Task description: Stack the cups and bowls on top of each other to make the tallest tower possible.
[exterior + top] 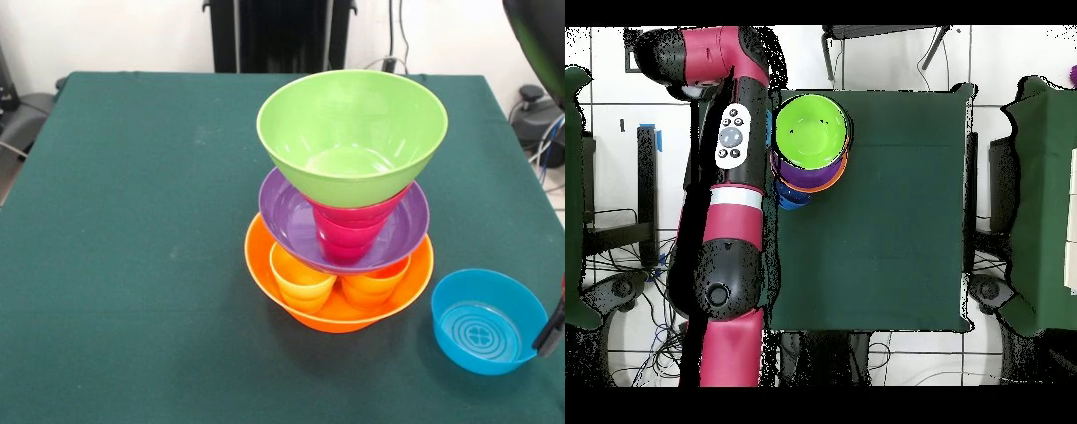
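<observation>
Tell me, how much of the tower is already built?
Done: the large orange plastic bowl holds a yellow cup and orange cup, then the purple bowl, a red cup and the lime green bowl. Left: the light blue ringed bowl sits apart on the table.

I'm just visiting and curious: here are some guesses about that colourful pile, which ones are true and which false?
1. The lime green bowl sits at the very top of the tower. True.
2. The purple bowl is the base of the tower. False: the big orange bowl is at the bottom, with the purple one above it.
3. The light blue bowl is part of the stack. False: it stands alone on the green table, beside the tower.
4. Orange and yellow cups stand inside the orange bowl, under the purple bowl. True.
5. The green bowl rests straight on the purple bowl. False: red pieces sit between them.
</observation>
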Robot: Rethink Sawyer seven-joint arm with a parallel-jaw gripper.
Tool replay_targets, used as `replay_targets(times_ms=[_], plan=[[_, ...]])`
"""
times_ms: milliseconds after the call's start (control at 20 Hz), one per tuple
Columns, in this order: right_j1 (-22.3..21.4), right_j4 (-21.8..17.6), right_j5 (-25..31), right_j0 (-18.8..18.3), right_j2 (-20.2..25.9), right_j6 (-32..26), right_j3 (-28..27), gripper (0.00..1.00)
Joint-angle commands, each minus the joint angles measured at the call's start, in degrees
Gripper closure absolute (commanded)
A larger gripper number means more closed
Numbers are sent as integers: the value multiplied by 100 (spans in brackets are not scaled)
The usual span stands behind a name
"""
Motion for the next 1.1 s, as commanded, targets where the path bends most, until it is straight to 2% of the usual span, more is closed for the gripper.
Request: replay_targets(times_ms=[50,350,700,850,1100], plan=[[18,-823,-35,78,698,-1154,253,0],[-24,-1773,-109,491,1700,-1078,660,0],[-324,-2831,-481,1080,2940,-1185,1665,0],[-417,-3088,-630,1231,3282,-1203,1969,0],[-339,-3419,-1012,1319,3539,-1132,2151,0]])
